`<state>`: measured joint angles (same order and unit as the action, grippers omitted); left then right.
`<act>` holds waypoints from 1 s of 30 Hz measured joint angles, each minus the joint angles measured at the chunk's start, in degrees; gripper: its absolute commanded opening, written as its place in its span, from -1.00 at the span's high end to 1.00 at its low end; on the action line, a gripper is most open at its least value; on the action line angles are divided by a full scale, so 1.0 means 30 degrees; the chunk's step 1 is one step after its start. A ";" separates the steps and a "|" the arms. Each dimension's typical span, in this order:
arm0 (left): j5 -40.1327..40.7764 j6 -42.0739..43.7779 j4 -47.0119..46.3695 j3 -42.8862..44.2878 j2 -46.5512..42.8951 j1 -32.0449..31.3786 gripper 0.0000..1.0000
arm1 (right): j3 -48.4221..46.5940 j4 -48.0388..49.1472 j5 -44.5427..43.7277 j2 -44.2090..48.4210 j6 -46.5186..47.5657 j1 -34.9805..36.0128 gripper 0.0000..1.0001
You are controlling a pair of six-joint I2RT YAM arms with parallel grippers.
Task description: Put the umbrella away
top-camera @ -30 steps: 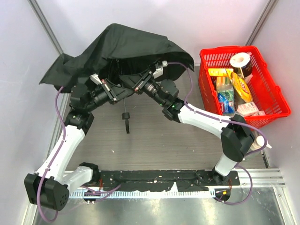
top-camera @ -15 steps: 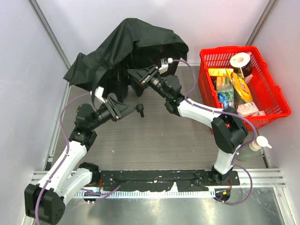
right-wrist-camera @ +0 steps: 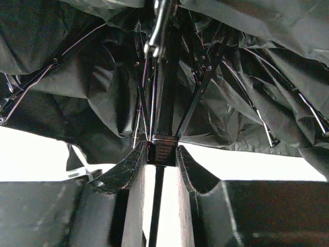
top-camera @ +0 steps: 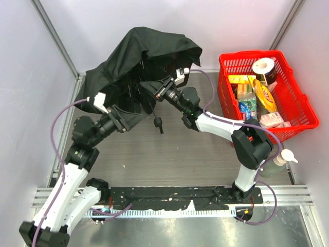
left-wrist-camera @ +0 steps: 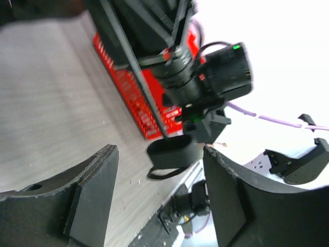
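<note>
The umbrella's black canopy hangs half-collapsed at the back of the table, and its thin shaft slants down to the small handle. My right gripper is shut on the black sliding block on the shaft, just under the ribs. My left gripper stands open to the left of the handle, without touching it. In the left wrist view the handle and its strap loop lie just beyond the two spread fingers.
A red basket full of groceries stands at the right, also in the left wrist view. A pump bottle stands by the right arm's elbow. Walls close in the left, the back and the right.
My left gripper was shut beside the right one under the canopy; it has opened and drawn back down-left. The umbrella has sunk a little and shifted right, and its handle has swung right.
</note>
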<state>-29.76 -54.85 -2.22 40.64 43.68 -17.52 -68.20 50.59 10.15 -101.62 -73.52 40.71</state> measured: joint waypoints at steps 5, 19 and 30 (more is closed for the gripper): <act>0.1166 -0.0066 -0.0313 0.0138 -0.2200 0.0000 -0.87 | 0.0321 0.0328 0.0262 0.0007 0.0138 0.0029 0.99; -0.0831 -0.3300 -0.4459 -0.0692 0.4357 -0.1574 0.83 | 0.1260 0.0823 -0.0510 0.0772 0.0670 0.0954 0.98; -0.0168 -0.0495 0.0291 0.1129 0.2543 -0.1632 1.00 | 0.2557 0.0605 -0.1872 0.2528 0.0962 0.1690 0.99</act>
<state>-30.26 -56.34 -1.34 44.03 51.31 -22.41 -60.53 52.40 4.54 -94.04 -70.63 45.78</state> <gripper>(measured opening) 0.068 0.296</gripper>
